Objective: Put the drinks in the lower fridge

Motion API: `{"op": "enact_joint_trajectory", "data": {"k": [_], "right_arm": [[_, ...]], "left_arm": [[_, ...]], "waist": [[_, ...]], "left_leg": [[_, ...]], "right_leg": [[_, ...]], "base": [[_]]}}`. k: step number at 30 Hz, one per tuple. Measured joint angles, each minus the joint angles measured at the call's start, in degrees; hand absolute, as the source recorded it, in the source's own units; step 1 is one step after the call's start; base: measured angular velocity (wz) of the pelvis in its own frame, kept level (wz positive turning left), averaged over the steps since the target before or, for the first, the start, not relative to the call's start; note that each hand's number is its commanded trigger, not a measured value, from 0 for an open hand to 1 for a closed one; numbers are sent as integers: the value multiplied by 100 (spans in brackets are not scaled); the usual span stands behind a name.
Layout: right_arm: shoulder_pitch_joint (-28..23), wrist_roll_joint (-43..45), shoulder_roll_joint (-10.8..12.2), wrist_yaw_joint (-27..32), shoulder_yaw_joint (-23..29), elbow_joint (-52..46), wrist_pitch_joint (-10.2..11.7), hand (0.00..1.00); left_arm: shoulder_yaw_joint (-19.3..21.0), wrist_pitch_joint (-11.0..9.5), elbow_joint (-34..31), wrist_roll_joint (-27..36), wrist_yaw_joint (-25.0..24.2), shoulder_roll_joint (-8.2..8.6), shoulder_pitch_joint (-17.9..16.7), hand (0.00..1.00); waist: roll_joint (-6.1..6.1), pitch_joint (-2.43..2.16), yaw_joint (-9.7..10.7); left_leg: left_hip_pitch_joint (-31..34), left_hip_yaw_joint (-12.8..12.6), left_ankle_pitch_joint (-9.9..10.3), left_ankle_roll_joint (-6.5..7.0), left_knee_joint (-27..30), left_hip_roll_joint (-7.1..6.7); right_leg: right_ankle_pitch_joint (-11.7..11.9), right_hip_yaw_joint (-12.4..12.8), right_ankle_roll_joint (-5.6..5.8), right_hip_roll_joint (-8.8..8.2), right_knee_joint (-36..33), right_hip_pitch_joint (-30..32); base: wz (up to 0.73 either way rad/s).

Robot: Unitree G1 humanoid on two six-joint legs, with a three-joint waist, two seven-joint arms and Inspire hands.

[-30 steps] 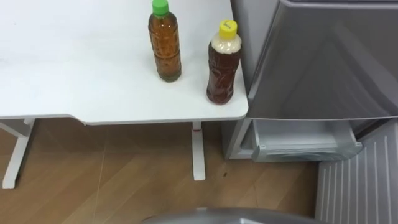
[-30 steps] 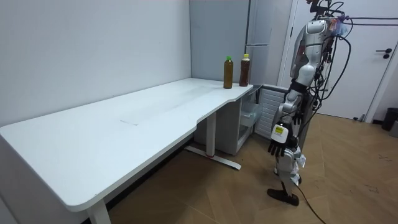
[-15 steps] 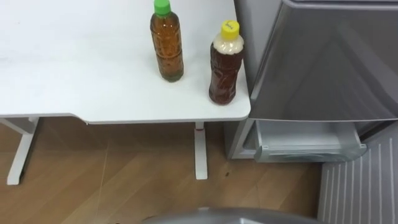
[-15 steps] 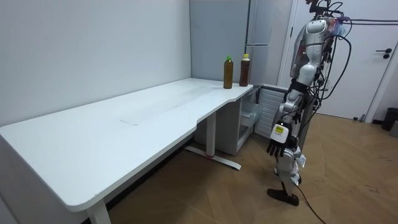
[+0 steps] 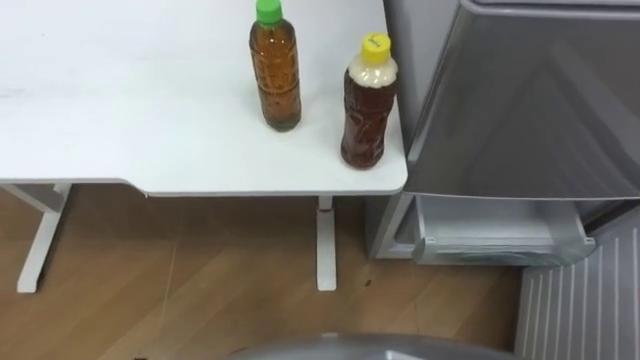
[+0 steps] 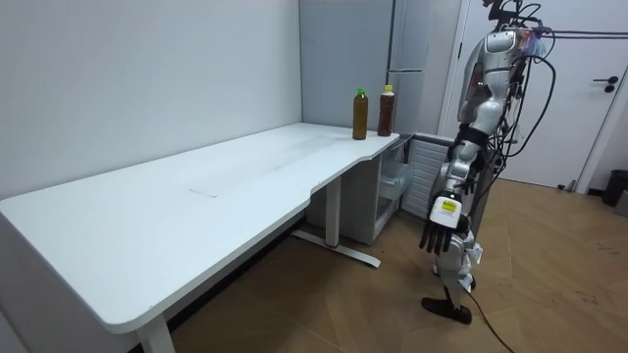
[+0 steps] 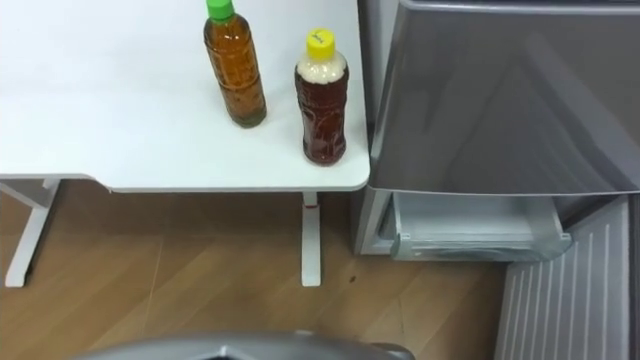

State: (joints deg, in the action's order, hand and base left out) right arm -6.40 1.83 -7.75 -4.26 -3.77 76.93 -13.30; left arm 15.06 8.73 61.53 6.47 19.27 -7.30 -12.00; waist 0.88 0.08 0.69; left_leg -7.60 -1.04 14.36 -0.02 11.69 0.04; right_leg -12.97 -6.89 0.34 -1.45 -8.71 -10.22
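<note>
Hanging beside my leg, my left hand (image 6: 439,233) holds nothing, its fingers loose and pointing at the floor. I stand a step back from the corner of a long white rectangular table (image 5: 120,120).

From left to right on that corner:
- A tall clear plastic bottle of amber tea with a green cap (image 5: 276,75) stands upright.
- Just beside it, nearer the edge, stands a similarly tall clear bottle of dark brown drink with a yellow cap (image 5: 368,110).

Right of the table is a grey metal fridge (image 5: 530,100). Below its upper door a pale plastic bin (image 5: 495,228) juts out, so the lower part looks open. I judge the task is not yet begun, with neither drink picked up and both to be carried over.
</note>
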Motion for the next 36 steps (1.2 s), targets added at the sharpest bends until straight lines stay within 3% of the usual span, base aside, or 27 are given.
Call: {"op": "enact_joint_trajectory", "data": {"k": [5, 10, 13, 18, 24, 27, 31, 33, 36], "right_arm": [[-61, -159, -22, 45, 0, -11, 3, 0], [-64, -147, -70, 56, 7, -15, 26, 0], [-98, -138, -113, 57, 10, -86, 87, 0], [-143, -195, -197, 106, 1, -137, 250, 0], [-161, -150, -200, 112, 71, -141, 335, 0], [-169, -98, -204, 96, 98, -148, 352, 0], [-191, 42, -208, 20, 188, -156, 399, 0], [-175, 76, -227, -23, 222, -154, 401, 0], [-203, 86, -264, -93, 225, -147, 506, 0]], "left_arm": [[182, -145, -358, 707, 693, -10, -35, 0], [303, -353, -721, 833, 1326, 24, -112, 0], [329, -434, -1289, 1033, 1751, 26, -245, 0], [378, -920, -2310, 1572, 2613, 4, -244, 0], [645, -1185, -3510, 1842, 3234, -7, -167, 0], [752, -1362, -3871, 1883, 3413, -80, -118, 0], [916, -1379, -4558, 1592, 3525, -116, -124, 0], [923, -1451, -5019, 1504, 3570, -267, -118, 0], [952, -1525, -5459, 1118, 3549, -365, -66, 0]], "waist": [[-20, -8, -166], [-40, -15, -276], [-70, -30, -289], [-106, -37, -288], [-113, -41, -287], [-120, -43, -293], [-125, -40, -299], [-141, -40, -299], [-150, -41, -265]], "left_leg": [[-22, -16, 0, 1, -24, 1], [-11, 64, 0, 1, -26, 2], [-3, 108, 0, 1, -31, -3], [-10, 118, -2, 3, -37, -7], [-40, 128, -3, 3, -39, -3], [-69, 134, -3, 3, -41, -6], [-52, 133, -3, 3, -38, -3], [-55, 136, -3, 3, -40, -1], [5, 154, -3, 3, -25, -6]], "right_leg": [[0, 36, 0, 0, -25, -11], [1, 9, -2, 7, -25, -13], [2, -32, -2, 7, -16, -24], [2, -36, -2, 2, -21, -10], [2, -40, -2, 7, -49, 16], [2, -61, -2, 3, -47, -15], [2, -27, -1, 12, -92, 38], [1, -27, -2, 14, -95, 29], [2, -42, -2, 10, -87, 32]], "base": [[-4], [3], [8], [-2], [-2], [0], [-3], [-2], [3]]}}
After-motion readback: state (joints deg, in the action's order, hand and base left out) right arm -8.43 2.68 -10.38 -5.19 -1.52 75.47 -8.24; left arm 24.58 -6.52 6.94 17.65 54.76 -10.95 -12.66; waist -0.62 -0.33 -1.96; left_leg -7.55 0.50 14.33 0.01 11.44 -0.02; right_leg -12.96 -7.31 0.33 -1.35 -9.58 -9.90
